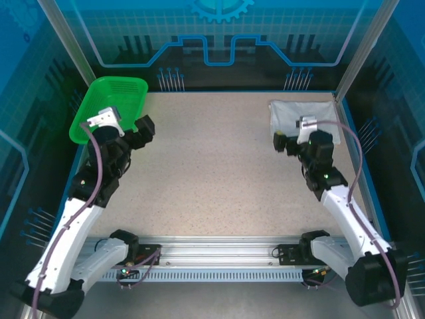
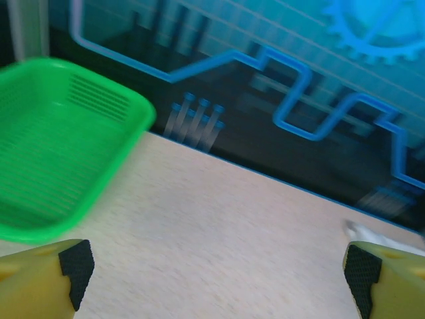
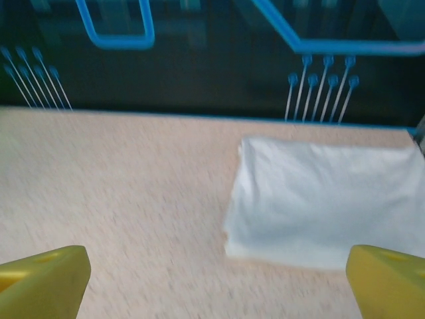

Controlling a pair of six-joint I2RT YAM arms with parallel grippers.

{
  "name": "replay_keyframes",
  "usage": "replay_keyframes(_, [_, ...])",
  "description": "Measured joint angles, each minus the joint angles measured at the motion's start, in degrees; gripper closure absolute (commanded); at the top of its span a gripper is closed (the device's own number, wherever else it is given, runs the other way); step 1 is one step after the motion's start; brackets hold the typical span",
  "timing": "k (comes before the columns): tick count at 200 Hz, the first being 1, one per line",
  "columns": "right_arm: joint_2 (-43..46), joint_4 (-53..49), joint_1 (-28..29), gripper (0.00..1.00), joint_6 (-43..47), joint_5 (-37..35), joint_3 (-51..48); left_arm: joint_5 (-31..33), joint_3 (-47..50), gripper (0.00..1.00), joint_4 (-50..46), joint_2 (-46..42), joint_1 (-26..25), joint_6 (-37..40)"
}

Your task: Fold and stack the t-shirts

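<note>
A folded white stack of t-shirts lies flat at the table's far right corner; in the right wrist view the t-shirts lie ahead and to the right, no print showing. My right gripper hovers just left of and nearer than the stack, and in its wrist view the right gripper is open with bare table between the fingers. My left gripper sits beside the green basket, and in its wrist view the left gripper is open wide and holds nothing.
The green mesh basket stands in the far left corner, and the basket looks empty from the left wrist. Blue-lit walls and metal posts enclose the speckled table. A rail runs along the near edge.
</note>
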State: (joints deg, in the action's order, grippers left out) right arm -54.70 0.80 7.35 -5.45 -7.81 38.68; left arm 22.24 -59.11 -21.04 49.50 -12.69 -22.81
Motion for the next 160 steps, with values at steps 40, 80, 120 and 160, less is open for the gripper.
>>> replay_keyframes(40, [-1.7,4.3,-8.9,0.00,0.6,4.2,-8.7,-0.2,15.1,0.01,12.8,9.8,10.4,4.9])
replay_keyframes(80, [-12.1,14.8,-10.4,0.00,0.6,5.7,-14.7,-1.3,31.9,0.01,23.0,15.6,14.6,6.5])
replay_keyframes(120, [-16.6,20.4,-5.4,0.00,3.1,5.2,-15.4,-5.7,36.6,0.01,42.0,20.5,14.6,11.1])
replay_keyframes(160, [-17.7,34.8,-3.2,0.00,5.7,4.8,-19.7,-7.1,39.0,0.01,56.3,26.0,14.9,12.9])
